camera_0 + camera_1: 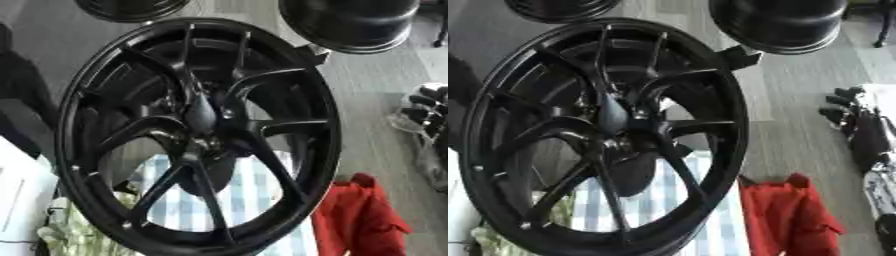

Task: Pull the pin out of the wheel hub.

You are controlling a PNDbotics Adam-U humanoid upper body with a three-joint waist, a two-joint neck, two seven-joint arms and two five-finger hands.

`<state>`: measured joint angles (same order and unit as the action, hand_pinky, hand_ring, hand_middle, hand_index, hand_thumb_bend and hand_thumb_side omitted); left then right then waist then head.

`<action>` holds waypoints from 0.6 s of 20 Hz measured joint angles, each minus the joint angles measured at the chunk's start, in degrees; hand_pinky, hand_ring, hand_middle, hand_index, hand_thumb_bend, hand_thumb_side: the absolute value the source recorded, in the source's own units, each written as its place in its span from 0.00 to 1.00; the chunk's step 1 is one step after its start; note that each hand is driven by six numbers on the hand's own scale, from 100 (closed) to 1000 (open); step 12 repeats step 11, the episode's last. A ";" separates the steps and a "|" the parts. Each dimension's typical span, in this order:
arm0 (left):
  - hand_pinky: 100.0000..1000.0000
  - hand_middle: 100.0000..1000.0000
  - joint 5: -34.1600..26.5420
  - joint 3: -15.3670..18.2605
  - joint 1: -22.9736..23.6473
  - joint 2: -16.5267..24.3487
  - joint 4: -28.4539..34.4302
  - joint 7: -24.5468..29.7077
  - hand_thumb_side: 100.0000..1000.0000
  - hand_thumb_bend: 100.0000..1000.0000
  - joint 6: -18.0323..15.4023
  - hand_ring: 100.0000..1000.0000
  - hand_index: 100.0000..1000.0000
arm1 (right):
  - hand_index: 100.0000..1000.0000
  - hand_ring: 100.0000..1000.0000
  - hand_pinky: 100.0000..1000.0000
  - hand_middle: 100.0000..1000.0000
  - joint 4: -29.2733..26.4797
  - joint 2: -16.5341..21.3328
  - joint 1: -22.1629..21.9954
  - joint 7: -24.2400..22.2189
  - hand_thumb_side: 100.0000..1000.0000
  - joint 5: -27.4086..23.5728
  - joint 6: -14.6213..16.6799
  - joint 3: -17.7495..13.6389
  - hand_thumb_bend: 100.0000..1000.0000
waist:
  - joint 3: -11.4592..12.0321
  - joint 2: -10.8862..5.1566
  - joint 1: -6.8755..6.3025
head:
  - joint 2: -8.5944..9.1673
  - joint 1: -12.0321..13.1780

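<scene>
A large black wheel point(197, 135) stands upright and tilted, filling most of both views. Its thin spokes meet at the dark hub point(203, 117). Just right of the hub's middle sits a small pale spot point(227, 114), too small to identify as a pin. My right hand point(857, 122) shows at the right edge, well apart from the wheel's rim. Its dark fingers are relaxed and hold nothing. No left hand shows in either view.
Two more black wheels lie at the top, one at the left point(131, 7) and one at the right point(350, 22). A red cloth point(359, 215) lies at the lower right. A blue-and-white checked cloth point(227, 200) shows through the spokes. A white object point(17, 200) sits at the lower left.
</scene>
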<state>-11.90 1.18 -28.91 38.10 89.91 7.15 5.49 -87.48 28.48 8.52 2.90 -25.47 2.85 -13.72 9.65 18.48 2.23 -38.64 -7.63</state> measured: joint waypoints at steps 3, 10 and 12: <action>0.65 0.62 -7.27 -0.58 -0.15 -5.18 -1.01 -4.73 0.86 0.00 2.73 0.67 0.74 | 0.82 0.70 0.92 0.72 0.00 0.00 0.01 0.29 0.78 -0.07 0.06 0.00 0.00 | -0.02 -0.01 0.14 | 0.09 0.10; 0.64 0.61 -13.82 -1.05 -0.53 -9.95 -3.37 -9.88 0.90 0.01 5.19 0.66 0.72 | 0.82 0.70 0.92 0.72 -0.01 -0.05 0.07 0.39 0.78 -0.31 0.00 0.01 0.00 | -0.31 -0.09 0.72 | 0.56 1.00; 0.64 0.61 -14.04 -1.08 -0.74 -11.19 -4.16 -10.57 0.90 0.02 4.97 0.66 0.72 | 0.82 0.70 0.92 0.72 -0.01 -0.05 0.07 0.39 0.78 -0.31 0.00 0.01 0.00 | -0.21 -0.11 0.72 | 0.57 1.04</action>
